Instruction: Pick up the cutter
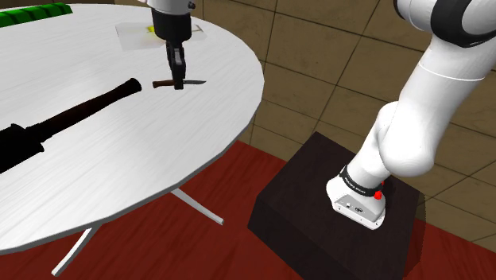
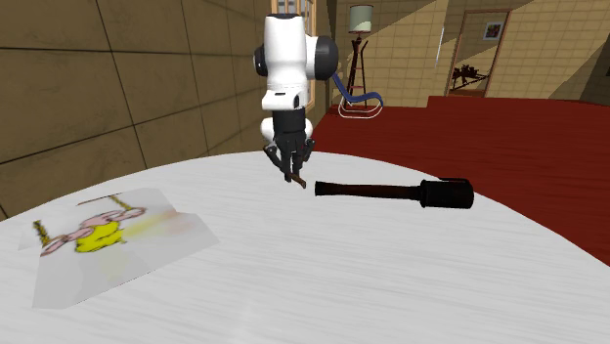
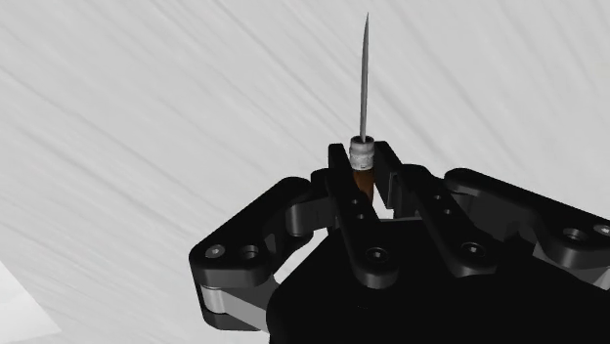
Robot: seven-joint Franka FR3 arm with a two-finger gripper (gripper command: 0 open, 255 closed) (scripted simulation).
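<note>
Where the shoulder view looks over the round white table (image 1: 119,175), the gripper (image 1: 177,77) clamps one cutter (image 1: 193,82) by its brown handle, right of one long black club (image 1: 79,111). The second exterior view shows one printed sheet (image 2: 147,244) near left. In the wrist view the fingers (image 3: 357,225) pinch the handle; the grasp looks made, so a straight lift comes next.

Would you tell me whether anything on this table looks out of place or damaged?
Nothing stands out: the gripper clasps the cutter by its brown handle; the dark tool and printed sheet look intact.
</note>
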